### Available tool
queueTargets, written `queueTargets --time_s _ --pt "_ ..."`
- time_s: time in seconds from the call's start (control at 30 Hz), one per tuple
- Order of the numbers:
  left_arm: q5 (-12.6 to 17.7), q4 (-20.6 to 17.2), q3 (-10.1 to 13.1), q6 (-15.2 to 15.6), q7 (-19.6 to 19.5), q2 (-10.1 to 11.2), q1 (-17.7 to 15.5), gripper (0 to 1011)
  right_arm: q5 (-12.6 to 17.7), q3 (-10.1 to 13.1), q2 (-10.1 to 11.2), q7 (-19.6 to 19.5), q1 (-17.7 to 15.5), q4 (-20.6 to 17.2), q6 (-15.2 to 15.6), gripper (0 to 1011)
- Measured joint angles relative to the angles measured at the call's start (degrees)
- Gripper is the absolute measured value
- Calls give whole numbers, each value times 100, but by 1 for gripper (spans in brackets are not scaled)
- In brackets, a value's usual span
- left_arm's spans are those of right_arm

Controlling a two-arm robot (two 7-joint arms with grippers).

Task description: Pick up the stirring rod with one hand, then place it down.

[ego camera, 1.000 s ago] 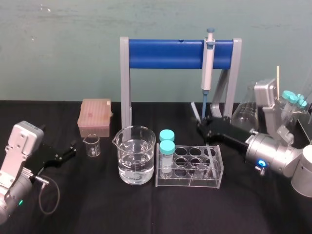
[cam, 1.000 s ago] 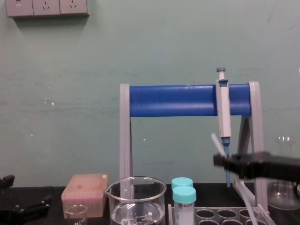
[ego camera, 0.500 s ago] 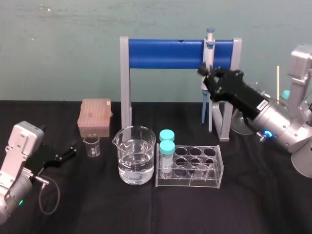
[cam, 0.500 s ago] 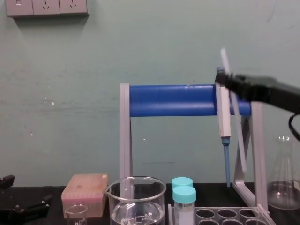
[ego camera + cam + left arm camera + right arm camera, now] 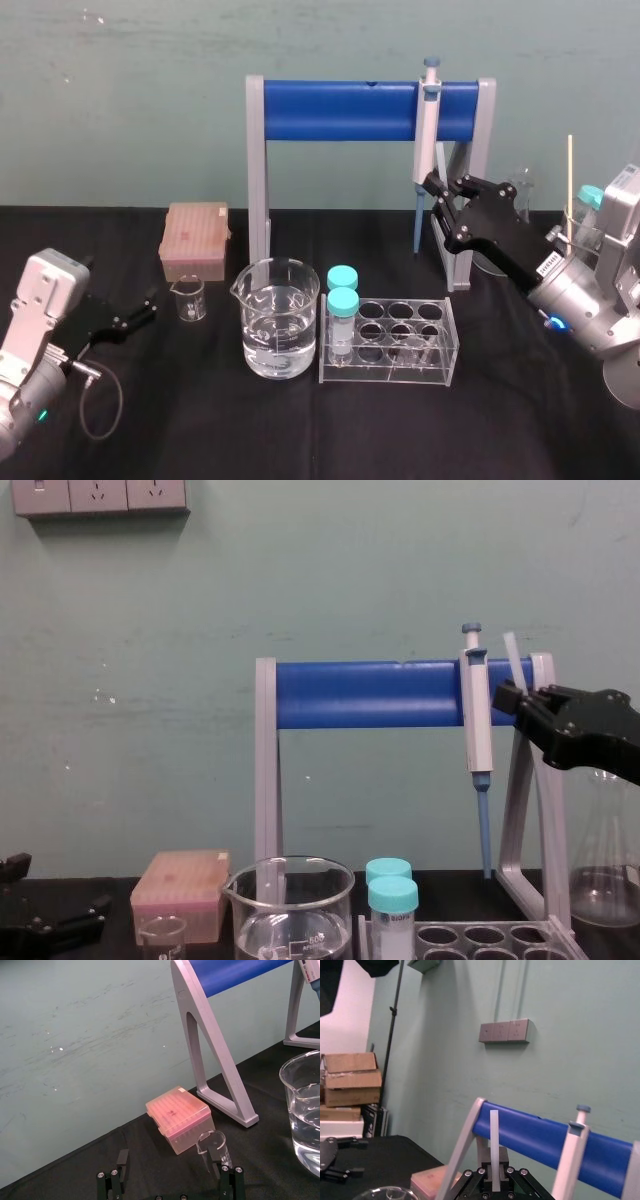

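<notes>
Black cloth table (image 5: 200, 420), teal wall (image 5: 120, 100). Right gripper (image 5: 520, 698) clamps stirring rod (image 5: 509, 655), now higher than at first. Left gripper (image 5: 143, 310) parked left, fingers apart.

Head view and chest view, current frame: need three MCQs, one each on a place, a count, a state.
1. Where is the pipette? A. hanging on the blue stand B. lying flat C. propped tip-up
2. How many teal-capped tubes stand in the clear rack? A. one B. two C. four
3. The right gripper is: A. open B. shut on the stirring rod C. shut on the pipette

Key: 1 A, its body hangs from the bar, tip down. 2 B, two caps show at the rack's left end. 3 B, the rod sticks up from between its fingers, off the table. The left gripper sits parked and open at the left.
</notes>
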Motion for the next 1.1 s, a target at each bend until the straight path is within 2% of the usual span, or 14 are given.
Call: queueTargets --time_s 1.1 --pt "0 0 0 0 0 0 0 1000 -36 19 6 -38 -17 3 -4 72"
